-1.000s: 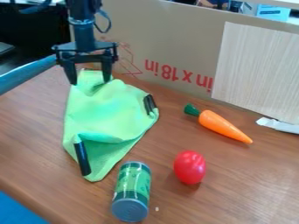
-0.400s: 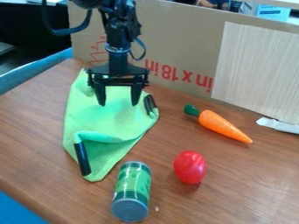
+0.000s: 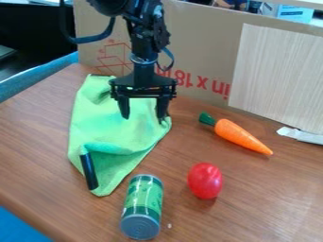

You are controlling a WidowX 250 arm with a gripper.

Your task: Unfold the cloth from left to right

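Fingers spread wide, the gripper (image 3: 144, 118) hangs over the right part of the green cloth (image 3: 110, 127), which lies rumpled on the wooden table (image 3: 35, 146). Near its bottom corner is a green can (image 3: 143, 205); farther right, a red oval object (image 3: 205, 181) and an orange carrot (image 3: 240, 135).

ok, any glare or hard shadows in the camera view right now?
Camera view: a soft, dark shadow by the base of the red object, small highlights on its top, mild sheen on the wooden table; no glare hides the green cloth. Upper left, behind the table, is very dark.
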